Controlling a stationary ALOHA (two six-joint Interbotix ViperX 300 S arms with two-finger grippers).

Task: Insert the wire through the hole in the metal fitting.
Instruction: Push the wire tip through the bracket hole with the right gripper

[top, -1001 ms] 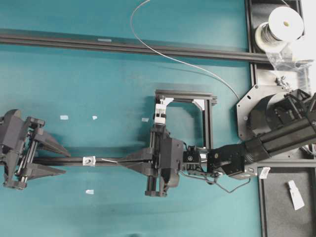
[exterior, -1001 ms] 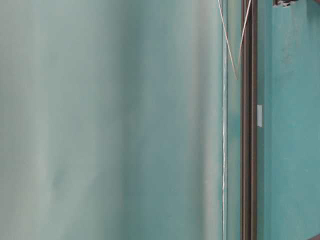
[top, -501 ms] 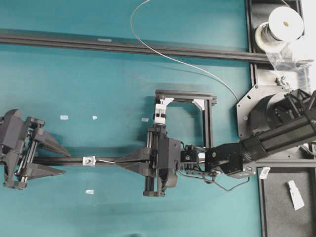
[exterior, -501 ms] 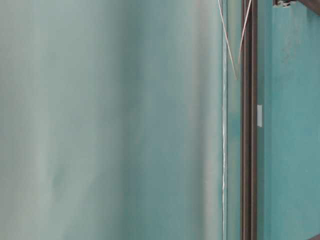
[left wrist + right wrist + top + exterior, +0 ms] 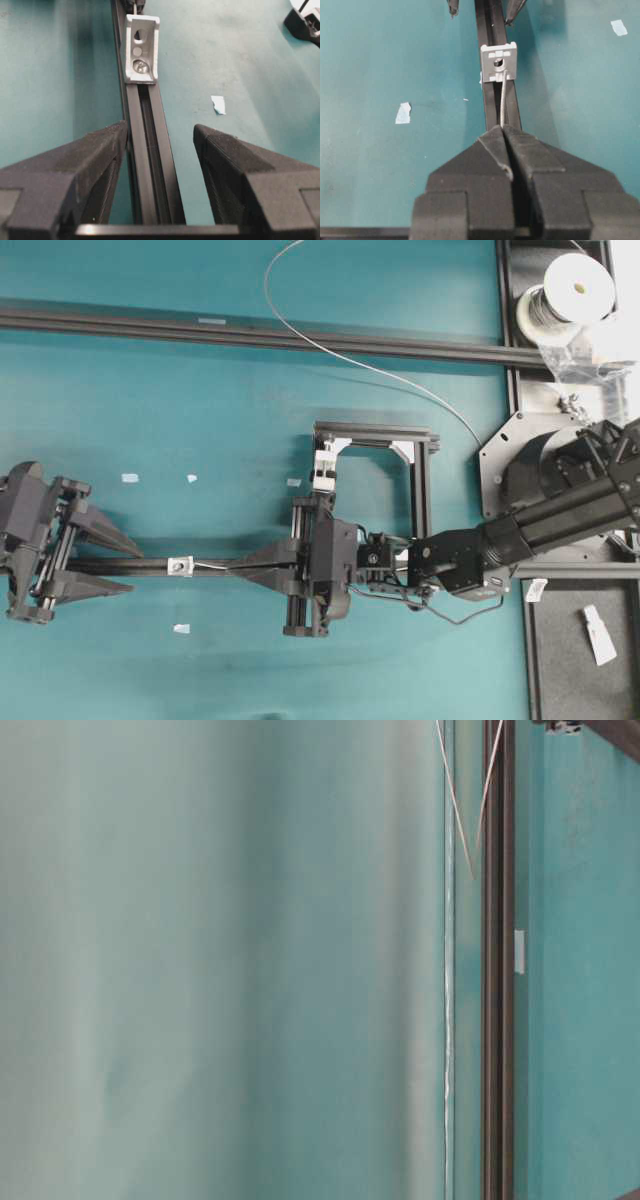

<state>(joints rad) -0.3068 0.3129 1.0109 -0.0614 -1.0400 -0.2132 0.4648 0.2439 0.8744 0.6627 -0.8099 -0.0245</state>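
Observation:
The metal fitting (image 5: pixel 180 565) is a small silvery square sitting on a black rail (image 5: pixel 220 567). My right gripper (image 5: pixel 245 565) is shut on the wire (image 5: pixel 503 100). A short straight end sticks out of its tips (image 5: pixel 502 127) and reaches the face of the fitting (image 5: pixel 509 64) just below its round hole. A long separate wire (image 5: pixel 350 360) loops loosely across the back of the table. My left gripper (image 5: pixel 134 567) is open and straddles the rail's left end. In the left wrist view its fingers (image 5: pixel 100 150) flank the rail, and the fitting (image 5: pixel 141 47) lies ahead of them.
A square black frame (image 5: pixel 420 480) with a white-and-black bracket (image 5: pixel 325 470) stands just behind the right gripper. A long dark rail (image 5: pixel 250 337) runs across the back. A wire spool (image 5: pixel 575 290) sits at the back right. Pale tape scraps (image 5: pixel 130 478) (image 5: pixel 181 628) lie on the teal table.
The right arm has slid left along the rail with the wire, bringing the wire's end up to the fitting. The left gripper has stayed still.

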